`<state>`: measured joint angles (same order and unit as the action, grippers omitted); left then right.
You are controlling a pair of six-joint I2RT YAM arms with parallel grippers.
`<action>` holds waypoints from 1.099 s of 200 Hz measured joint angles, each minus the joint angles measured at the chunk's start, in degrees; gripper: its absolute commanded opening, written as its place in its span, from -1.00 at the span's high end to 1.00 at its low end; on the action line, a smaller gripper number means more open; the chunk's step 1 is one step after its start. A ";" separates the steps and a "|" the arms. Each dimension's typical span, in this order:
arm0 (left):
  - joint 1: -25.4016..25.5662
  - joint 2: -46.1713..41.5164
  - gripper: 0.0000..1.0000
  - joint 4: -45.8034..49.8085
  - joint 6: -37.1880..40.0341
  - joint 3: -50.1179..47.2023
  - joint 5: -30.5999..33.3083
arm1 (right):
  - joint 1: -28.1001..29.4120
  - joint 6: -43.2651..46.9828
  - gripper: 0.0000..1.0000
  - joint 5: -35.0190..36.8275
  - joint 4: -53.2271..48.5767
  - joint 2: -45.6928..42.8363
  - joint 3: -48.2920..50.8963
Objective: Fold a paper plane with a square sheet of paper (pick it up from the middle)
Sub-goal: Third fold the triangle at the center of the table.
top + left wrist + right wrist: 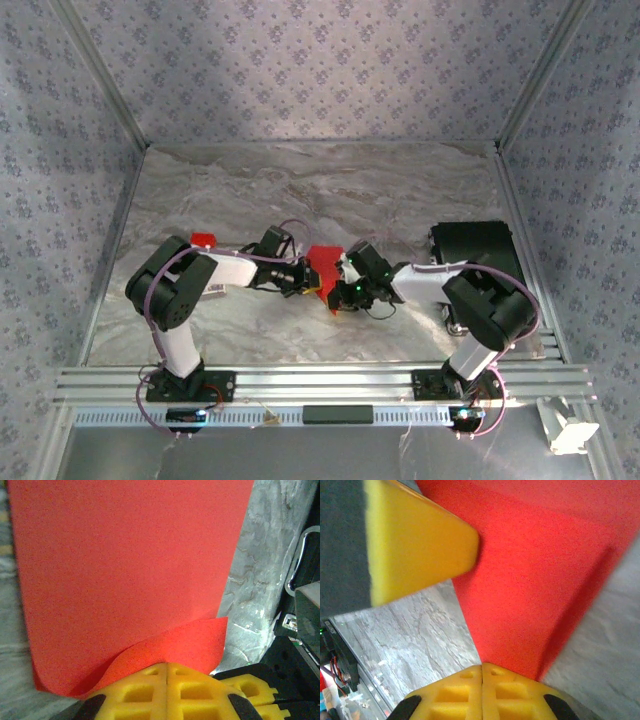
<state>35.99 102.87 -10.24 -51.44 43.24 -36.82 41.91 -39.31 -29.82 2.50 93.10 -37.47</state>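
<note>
This looks like a robot lab, a small test booth. In the middle stands a table (300, 190) with a grey, stone-look top. A left arm (175, 290) and a right arm (490, 305) are bolted to a metal rail (320, 383) at the table's near edge, with thin wires (292, 224) on them. Shiny metal posts (105, 80) rise from the table's back corners. Flower-pattern walls (320, 60) close in three sides of the table.

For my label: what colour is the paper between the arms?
The paper is plain bright red, clearest in the left wrist view.
</note>
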 measured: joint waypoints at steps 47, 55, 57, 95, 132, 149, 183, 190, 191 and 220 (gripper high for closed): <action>0.02 0.00 1.00 -0.02 0.00 0.00 0.02 | 0.00 -0.39 0.86 0.55 -2.23 -4.50 3.06; 0.02 0.00 1.00 -0.02 0.00 0.00 0.04 | 0.00 -0.39 0.87 0.61 -2.86 -5.14 3.04; 0.02 0.00 1.00 -0.02 0.00 0.00 0.04 | 0.00 -0.39 0.87 0.61 -3.06 -5.33 3.04; 0.02 -0.02 1.00 -0.02 0.00 0.00 0.04 | 0.24 -0.42 0.89 0.68 -4.70 -6.16 -0.17; 0.02 -0.02 1.00 -0.02 0.00 0.00 0.07 | 0.24 -1.03 0.87 1.09 -4.02 -1.81 -5.25; 0.02 -0.07 1.00 0.04 0.44 0.00 0.13 | 0.22 -1.44 0.87 1.53 -4.02 0.76 -6.32; 0.04 -0.07 1.00 1.55 1.51 0.72 0.22 | 0.04 -2.56 0.92 2.08 -3.23 2.75 -4.50; 0.04 -0.07 1.00 2.14 1.77 0.98 0.26 | -0.04 -2.95 0.94 1.99 -2.40 2.58 -3.96; 0.04 -0.07 1.00 2.21 1.81 1.01 0.26 | -0.04 -2.97 0.94 1.99 -2.29 2.56 -3.89; 0.09 -0.11 0.96 5.05 3.08 2.29 0.76 | -0.24 -4.04 0.98 1.88 0.90 2.03 -1.90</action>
<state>36.07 102.76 -5.19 -48.36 45.54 -36.05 41.67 -43.35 -27.94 3.40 95.13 -39.38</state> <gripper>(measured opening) 0.044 0.053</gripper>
